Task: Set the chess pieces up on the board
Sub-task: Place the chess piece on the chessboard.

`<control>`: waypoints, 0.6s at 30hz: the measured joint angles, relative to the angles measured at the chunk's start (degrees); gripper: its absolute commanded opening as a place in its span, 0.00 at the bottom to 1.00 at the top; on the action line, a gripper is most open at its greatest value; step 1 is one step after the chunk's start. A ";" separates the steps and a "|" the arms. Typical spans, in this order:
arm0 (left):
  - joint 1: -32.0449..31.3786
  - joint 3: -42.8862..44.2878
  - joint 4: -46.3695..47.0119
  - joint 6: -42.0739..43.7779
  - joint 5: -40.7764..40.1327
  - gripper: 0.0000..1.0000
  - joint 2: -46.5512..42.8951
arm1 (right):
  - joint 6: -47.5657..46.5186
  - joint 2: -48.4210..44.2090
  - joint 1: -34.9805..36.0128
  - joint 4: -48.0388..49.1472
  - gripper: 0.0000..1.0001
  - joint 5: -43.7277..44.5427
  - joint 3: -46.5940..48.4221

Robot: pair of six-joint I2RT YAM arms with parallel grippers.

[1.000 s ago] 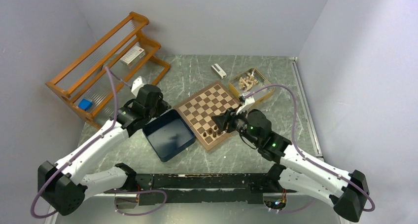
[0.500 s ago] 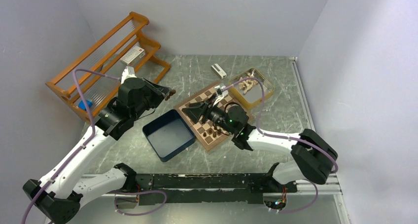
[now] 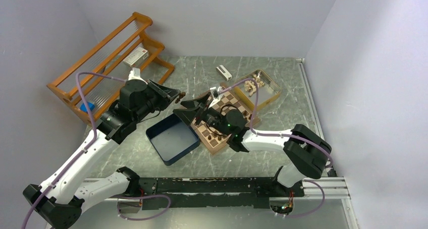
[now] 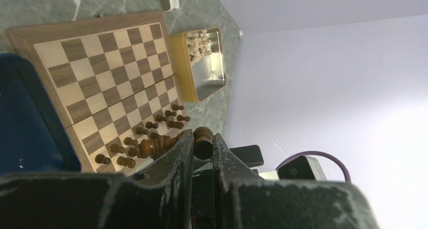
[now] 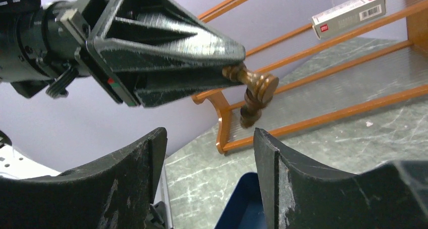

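Observation:
My left gripper (image 3: pixel 175 94) is shut on a dark brown chess piece (image 4: pixel 203 140) and holds it in the air above the far corner of the blue box. A second dark piece (image 4: pixel 151 147) hangs from the end of the held piece. In the right wrist view the held dark wood (image 5: pixel 258 88) sticks out of the left fingertips. My right gripper (image 3: pixel 182 106) is open and empty, its jaws wide apart (image 5: pixel 208 133), just below and facing the held piece. Several dark pieces (image 3: pixel 218 135) stand at the near end of the board (image 4: pixel 101 77).
A dark blue box (image 3: pixel 171 138) sits left of the board. A gold tin (image 3: pixel 270 90) with pale beige pieces is at the back right. An orange wooden rack (image 3: pixel 106 62) stands back left with a small white carton (image 3: pixel 135 56). A white object (image 3: pixel 223 72) lies behind the board.
My left gripper rose from the blue box with the dark piece. My right arm swung left across the board, and its open gripper now faces the left gripper.

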 measured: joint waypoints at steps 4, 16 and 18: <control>0.00 -0.81 1.27 -0.76 1.62 0.05 0.02 | -0.17 0.79 0.11 -0.26 0.64 2.25 1.64; 0.00 -1.46 3.21 -2.12 4.07 0.05 0.24 | 1.14 3.76 0.15 -1.53 0.57 8.90 3.67; 0.00 -1.53 3.39 -2.25 4.11 0.05 0.24 | 1.11 3.76 0.15 -1.42 0.54 9.64 3.65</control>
